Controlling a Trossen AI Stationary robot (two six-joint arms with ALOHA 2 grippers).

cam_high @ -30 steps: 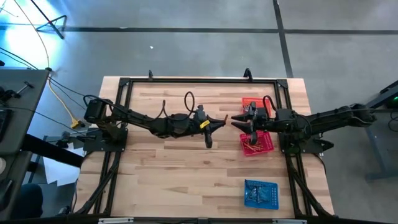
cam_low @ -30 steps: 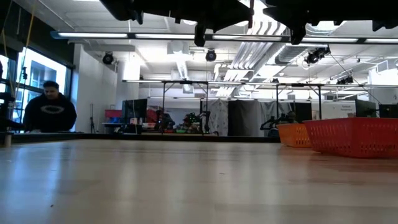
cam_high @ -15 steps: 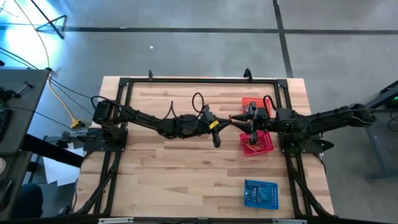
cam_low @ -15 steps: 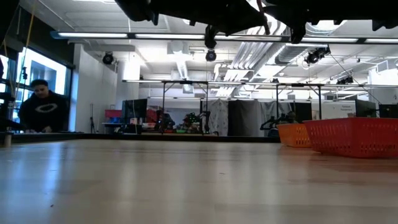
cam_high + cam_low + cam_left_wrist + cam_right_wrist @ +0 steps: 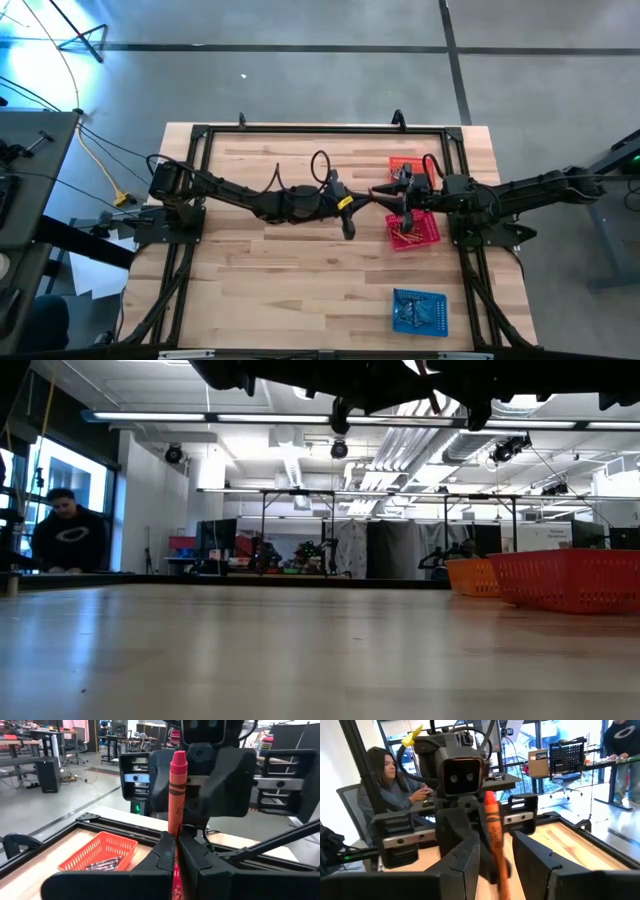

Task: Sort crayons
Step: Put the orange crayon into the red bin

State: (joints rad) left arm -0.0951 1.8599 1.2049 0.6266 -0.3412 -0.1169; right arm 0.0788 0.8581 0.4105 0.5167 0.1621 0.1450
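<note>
My left gripper (image 5: 367,193) reaches level from the table's left and is shut on a red crayon (image 5: 177,785), which stands upright above the table. My right gripper (image 5: 384,196) faces it from the right and is open. Its two fingers (image 5: 465,855) stand on either side of the same crayon (image 5: 491,827), and I cannot tell whether they touch it. Below and beside the grippers sit an orange basket (image 5: 100,851) with dark grey crayons (image 5: 102,864) and a red basket (image 5: 413,230) with orange crayons. My left gripper pinches the crayon's lower part (image 5: 173,829) between its two fingers. The fingers come level from the table's left and lie across the crayon. The crayon stands upright with its pointed tip up, lifted clear of the table and baskets.
A blue basket (image 5: 420,310) sits near the table's front right corner. A black frame (image 5: 300,128) runs around the tabletop. The wooden top to the left and front (image 5: 290,280) is bare. People sit and stand in the room beyond the table.
My left gripper has carried the upright crayon toward the table's right edge, up to my right gripper, so the crayon now stands between the right fingers. The left arm has stretched out as it went.
</note>
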